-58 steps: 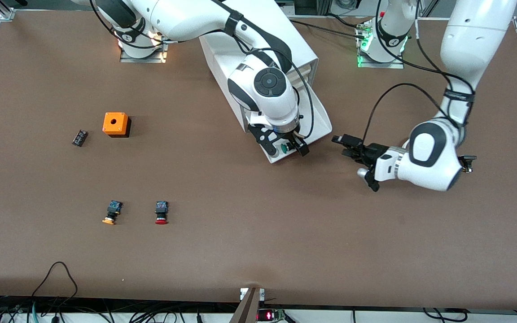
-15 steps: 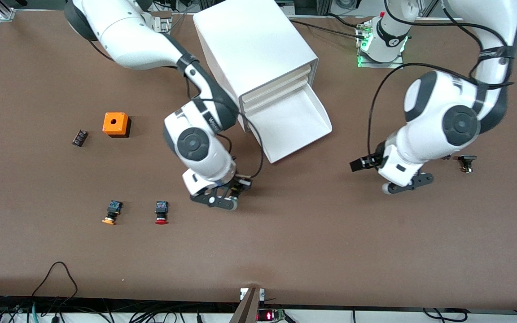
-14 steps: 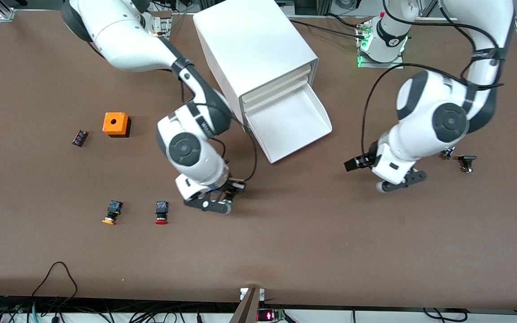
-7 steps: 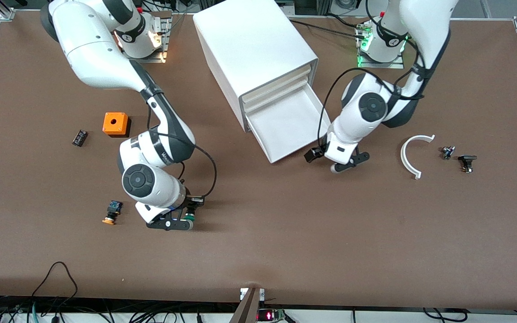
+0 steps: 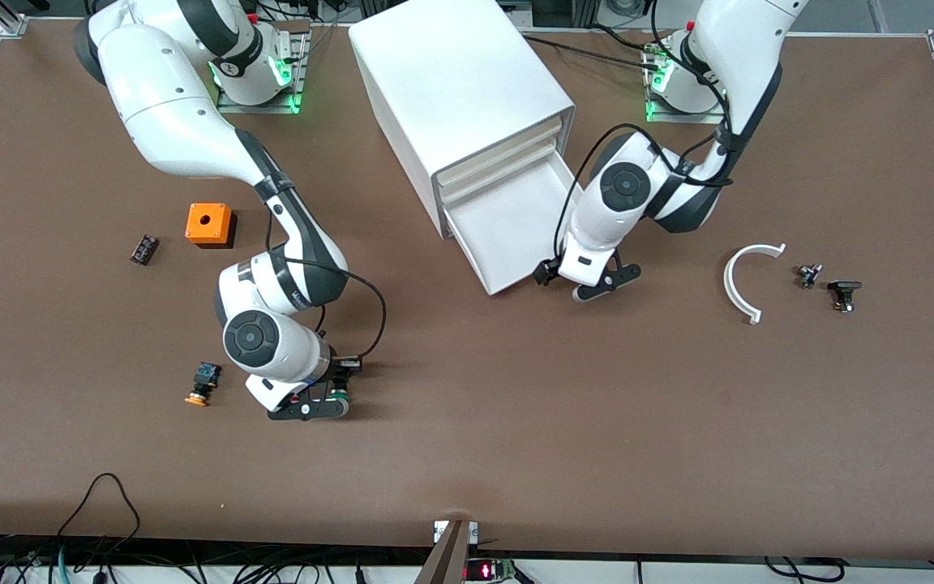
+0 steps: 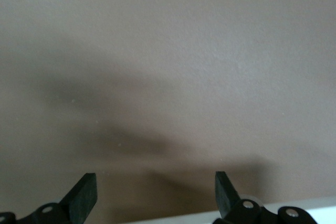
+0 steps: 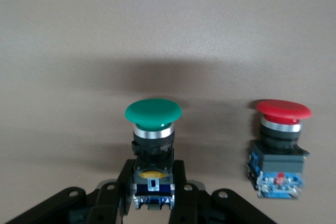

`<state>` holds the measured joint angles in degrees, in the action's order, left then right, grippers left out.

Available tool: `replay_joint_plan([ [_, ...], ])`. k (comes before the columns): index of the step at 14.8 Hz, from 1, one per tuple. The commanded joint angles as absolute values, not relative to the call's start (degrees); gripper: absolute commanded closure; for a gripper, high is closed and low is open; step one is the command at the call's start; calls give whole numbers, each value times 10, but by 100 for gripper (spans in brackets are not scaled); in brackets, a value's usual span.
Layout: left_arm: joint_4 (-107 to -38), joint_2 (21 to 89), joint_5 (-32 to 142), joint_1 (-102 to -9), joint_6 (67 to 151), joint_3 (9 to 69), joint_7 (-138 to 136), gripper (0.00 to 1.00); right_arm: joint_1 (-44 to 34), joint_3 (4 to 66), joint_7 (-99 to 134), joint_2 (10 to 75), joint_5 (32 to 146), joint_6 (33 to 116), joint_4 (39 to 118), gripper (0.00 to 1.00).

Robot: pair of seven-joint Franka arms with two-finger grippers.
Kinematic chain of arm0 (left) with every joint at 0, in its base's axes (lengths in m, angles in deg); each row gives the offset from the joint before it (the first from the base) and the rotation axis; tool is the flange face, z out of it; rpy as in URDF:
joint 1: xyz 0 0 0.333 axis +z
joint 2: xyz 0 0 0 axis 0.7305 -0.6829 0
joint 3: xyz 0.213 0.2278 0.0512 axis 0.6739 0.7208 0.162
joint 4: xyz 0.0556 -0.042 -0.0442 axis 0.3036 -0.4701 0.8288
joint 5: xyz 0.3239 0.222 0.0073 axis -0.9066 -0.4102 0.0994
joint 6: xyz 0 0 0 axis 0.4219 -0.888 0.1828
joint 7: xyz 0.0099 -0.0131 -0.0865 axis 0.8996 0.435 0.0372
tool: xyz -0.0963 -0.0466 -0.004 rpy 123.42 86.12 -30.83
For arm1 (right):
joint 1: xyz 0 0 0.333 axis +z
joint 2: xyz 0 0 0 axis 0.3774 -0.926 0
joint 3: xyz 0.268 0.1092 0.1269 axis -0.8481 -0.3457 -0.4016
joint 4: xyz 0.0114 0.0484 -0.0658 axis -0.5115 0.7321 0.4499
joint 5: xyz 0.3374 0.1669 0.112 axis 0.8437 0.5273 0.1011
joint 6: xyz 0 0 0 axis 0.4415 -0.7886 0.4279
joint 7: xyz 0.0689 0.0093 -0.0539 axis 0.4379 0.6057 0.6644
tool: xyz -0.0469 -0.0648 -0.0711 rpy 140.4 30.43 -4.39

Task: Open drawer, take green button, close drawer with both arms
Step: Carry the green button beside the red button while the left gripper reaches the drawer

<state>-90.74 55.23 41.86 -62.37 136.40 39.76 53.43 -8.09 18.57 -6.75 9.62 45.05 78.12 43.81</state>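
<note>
Right gripper: my right gripper (image 7: 153, 203) was low over the brown surface (image 5: 516, 454), left of centre in the front camera's view, its fingers (image 7: 181, 190) clamped on the body of the small push button with the round green cap and black-and-blue body (image 7: 153, 148).
Green button: out of the drawer, cap pointing away from the wrist; I judged I was lowering it to park beside the red one, so the loose buttons sat in one row.
Red-capped button: the similar button with a red cap (image 7: 280, 145) lay just beside the green one, apart from it; in the front view my right arm hid it.
Orange-capped button: a third button with an orange cap (image 5: 201, 384) lay on the surface, toward the right arm's end.
Left gripper: my left gripper (image 5: 589, 280) hovered at the front corner of the drawer, fingers (image 6: 84, 196) spread wide and holding nothing.
Drawer: the shallow white plastic tray drawer (image 5: 516, 219) stood pulled out of the large white boxy cabinet (image 5: 455, 89), bare inside.
Reason for left pose: I judged it was placed there to push the sloped lip back in.
Risk: an off-centre push could skew the tray.
</note>
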Motion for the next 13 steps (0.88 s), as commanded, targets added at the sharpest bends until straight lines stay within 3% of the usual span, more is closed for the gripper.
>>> replay_joint_plan([
  [1, -901, 543, 401, -631, 1352, 398, 553, 1, -86, 179, -56, 88, 440, 798, 443, 100],
  [2, -900, 541, 401, -641, 1343, 396, 554, 1, -86, 180, -55, 88, 440, 804, 443, 89],
  [3, -900, 543, 401, -644, 1330, 395, 556, 1, -86, 180, -53, 88, 440, 806, 442, 61],
  [4, -900, 545, 401, -645, 1313, 394, 555, 1, -88, 183, -51, 88, 441, 805, 441, 20],
  [5, -898, 545, 404, -644, 1298, 385, 556, 1, -90, 187, -49, 91, 441, 805, 440, 1],
  [13, -899, 538, 412, -645, 1276, 325, 563, 1, -141, 184, -17, 133, 446, 773, 437, 1],
])
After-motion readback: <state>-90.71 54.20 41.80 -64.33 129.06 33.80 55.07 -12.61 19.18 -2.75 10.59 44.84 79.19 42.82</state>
